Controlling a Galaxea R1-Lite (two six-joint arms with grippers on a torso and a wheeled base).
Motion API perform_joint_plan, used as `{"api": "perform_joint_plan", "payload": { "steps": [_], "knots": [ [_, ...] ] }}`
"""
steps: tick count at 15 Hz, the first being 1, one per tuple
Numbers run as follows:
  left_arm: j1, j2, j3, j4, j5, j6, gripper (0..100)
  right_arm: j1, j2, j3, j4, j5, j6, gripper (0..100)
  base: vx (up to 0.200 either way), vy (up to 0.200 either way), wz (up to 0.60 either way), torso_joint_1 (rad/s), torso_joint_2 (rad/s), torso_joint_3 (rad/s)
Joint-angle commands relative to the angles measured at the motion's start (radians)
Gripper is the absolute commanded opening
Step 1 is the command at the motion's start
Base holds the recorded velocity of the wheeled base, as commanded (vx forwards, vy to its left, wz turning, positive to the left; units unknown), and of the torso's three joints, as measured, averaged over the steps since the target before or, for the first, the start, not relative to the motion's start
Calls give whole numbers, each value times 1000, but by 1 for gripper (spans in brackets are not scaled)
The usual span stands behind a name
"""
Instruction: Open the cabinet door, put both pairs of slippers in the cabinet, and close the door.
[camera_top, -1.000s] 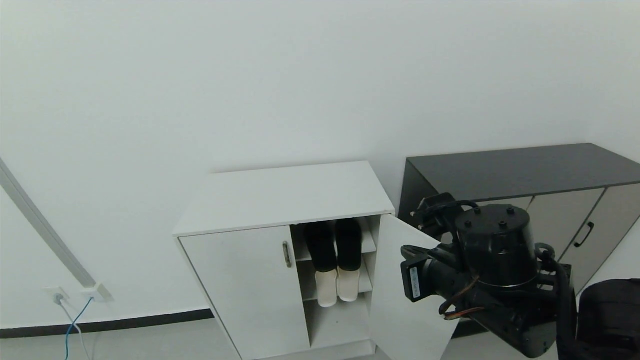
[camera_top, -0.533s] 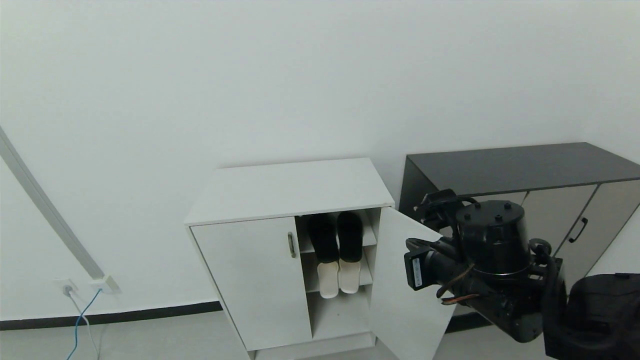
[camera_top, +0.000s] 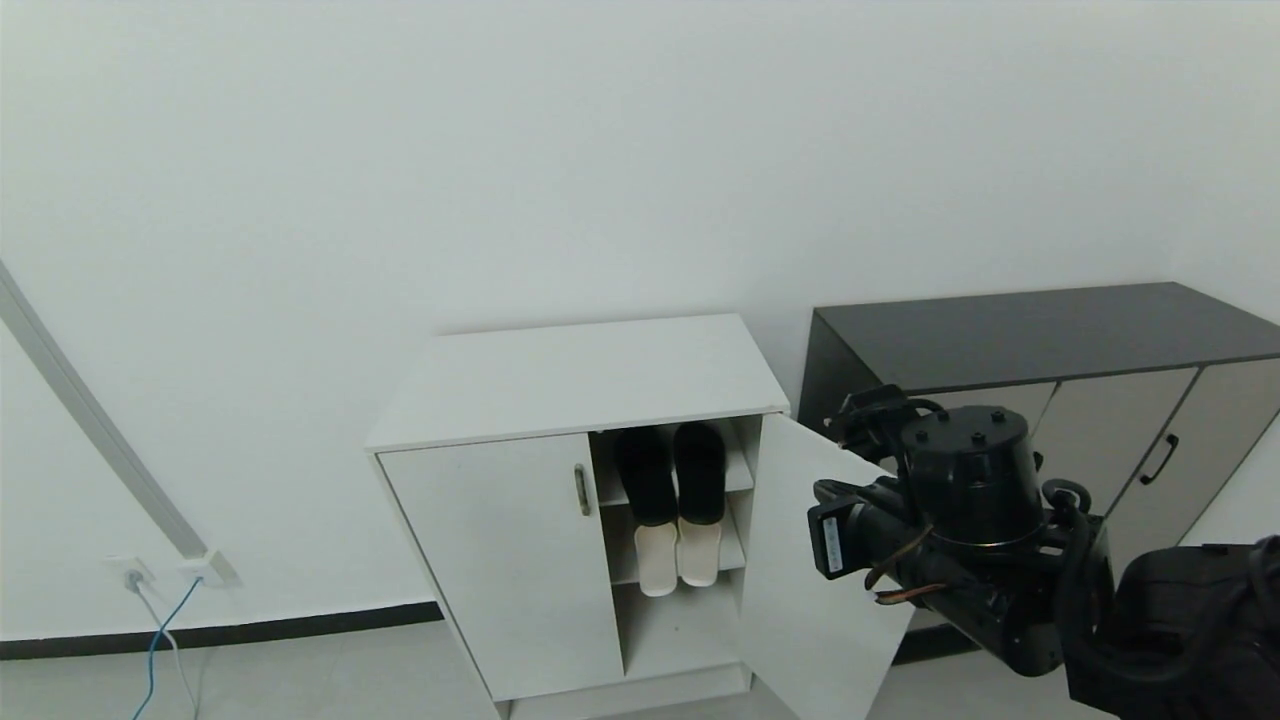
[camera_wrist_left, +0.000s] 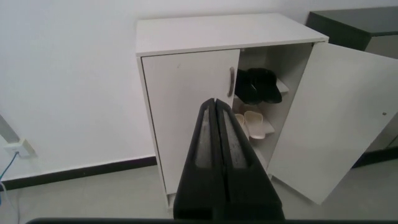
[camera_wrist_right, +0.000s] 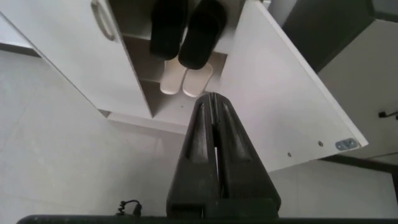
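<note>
The white cabinet (camera_top: 580, 375) stands against the wall with its left door (camera_top: 500, 560) shut and its right door (camera_top: 800, 600) swung open. Black slippers (camera_top: 672, 470) lie on the top shelf, white slippers (camera_top: 678, 555) on the shelf below. My right arm's wrist (camera_top: 960, 520) hangs just in front of the open door. In the right wrist view my right gripper (camera_wrist_right: 213, 99) is shut and empty, pointing at the open compartment beside the door (camera_wrist_right: 286, 106). My left gripper (camera_wrist_left: 215, 106) is also shut and empty, held back from the cabinet (camera_wrist_left: 217, 28).
A dark sideboard (camera_top: 1040, 335) stands right of the cabinet, behind the open door. A wall socket with cables (camera_top: 150, 585) and a slanted cable duct (camera_top: 90, 420) are at the left. Bare floor (camera_top: 300, 680) lies in front.
The whole head view has shifted slightly, so the camera moved. The door stays open at the same angle, and both slipper pairs rest where they were.
</note>
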Motion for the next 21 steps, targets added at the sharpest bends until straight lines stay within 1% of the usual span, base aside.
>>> {"api": "perform_joint_plan", "payload": {
  "steps": [1,2,4,6,8,9,10,11,13,14,17,21],
  "knots": [
    [0,0,0,0,0,0,0,0,3,1,0,0,0,0,-200,0,0,2,7,2],
    [0,0,0,0,0,0,0,-1,4,-1,0,0,0,0,-200,0,0,12,7,2],
    [0,0,0,0,0,0,0,-14,7,-7,0,3,0,0,0,0,0,0,0,0],
    [0,0,0,0,0,0,0,-46,18,-24,1,14,-2,0,0,0,0,0,0,0],
    [0,0,0,0,0,0,0,-100,36,-44,4,43,-2,0,0,0,0,0,0,0],
    [0,0,0,0,0,0,0,-164,73,-76,6,66,-2,0,0,0,0,0,0,0],
    [0,0,0,0,0,0,0,-207,104,-100,6,80,-2,0,0,0,0,0,0,0],
    [0,0,0,0,0,0,0,-231,121,-116,8,89,-2,0,0,0,0,0,0,0],
    [0,0,0,0,0,0,0,-331,205,-188,6,131,0,0,0,0,0,0,0,0],
    [0,0,0,0,0,0,0,-363,240,-217,6,141,0,0,0,0,0,0,0,0],
    [0,0,0,0,0,0,0,-432,319,-286,6,158,4,0,0,0,0,0,0,0],
    [0,0,0,0,0,-2,0,-486,386,-357,4,163,9,0,0,0,0,0,0,0]
  ]
}}
